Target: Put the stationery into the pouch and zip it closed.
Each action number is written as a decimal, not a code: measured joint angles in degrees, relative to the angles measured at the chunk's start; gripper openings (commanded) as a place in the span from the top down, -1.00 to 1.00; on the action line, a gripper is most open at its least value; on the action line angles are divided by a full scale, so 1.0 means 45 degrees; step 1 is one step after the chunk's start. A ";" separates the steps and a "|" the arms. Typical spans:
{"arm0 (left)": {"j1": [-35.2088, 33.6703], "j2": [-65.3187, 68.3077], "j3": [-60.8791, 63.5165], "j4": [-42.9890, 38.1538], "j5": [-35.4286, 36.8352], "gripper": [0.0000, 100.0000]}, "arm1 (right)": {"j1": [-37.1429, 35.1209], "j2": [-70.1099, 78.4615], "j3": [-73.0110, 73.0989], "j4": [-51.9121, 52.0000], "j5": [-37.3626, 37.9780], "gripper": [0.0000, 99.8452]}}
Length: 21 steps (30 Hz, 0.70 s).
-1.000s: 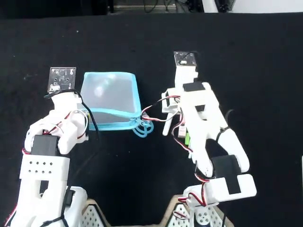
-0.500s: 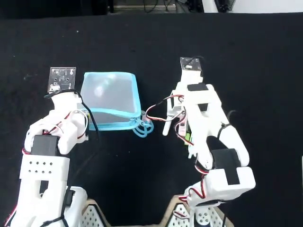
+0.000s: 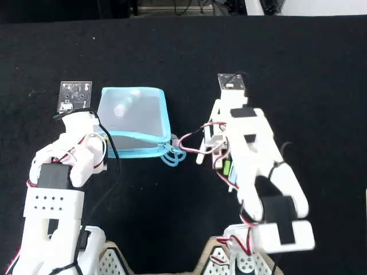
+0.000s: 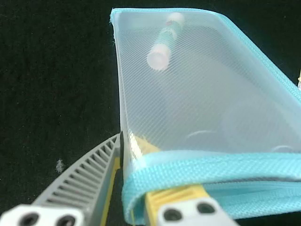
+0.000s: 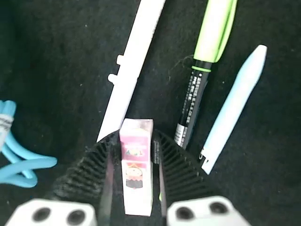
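A translucent pouch (image 3: 132, 114) with light blue trim lies on the black table, its zip edge facing the arms. My left gripper (image 4: 129, 147) is shut on the pouch's (image 4: 202, 103) near corner, beside the zip. A small capped tube (image 4: 164, 42) lies inside. My right gripper (image 5: 136, 136) is shut on a pink eraser (image 5: 136, 174) and hangs over a white pen (image 5: 134, 61), a green marker (image 5: 209, 56) and a pale blue pen (image 5: 235, 106). In the high view the right arm hides most of these; the white pen (image 3: 202, 153) and green marker (image 3: 227, 167) peek out.
The blue zip-pull loop (image 3: 172, 156) lies between the pouch and the pens, also seen as the loop (image 5: 16, 162) in the right wrist view. Black cloth (image 3: 183, 51) covers the table, with open room behind the pouch and to the far right.
The right arm has drawn back toward the near edge and a little to the right. The left arm and the pouch have stayed still.
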 measured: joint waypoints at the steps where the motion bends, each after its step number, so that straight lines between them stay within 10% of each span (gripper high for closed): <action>1: 0.0000 0.0000 0.0000 0.0000 0.0000 0.94 | 0.0000 -0.0156 0.0137 0.0000 0.0000 0.98; 21: 0.0000 0.0000 0.0000 0.0000 0.0000 0.94 | -0.3067 -0.0371 0.1524 0.3009 0.5079 0.97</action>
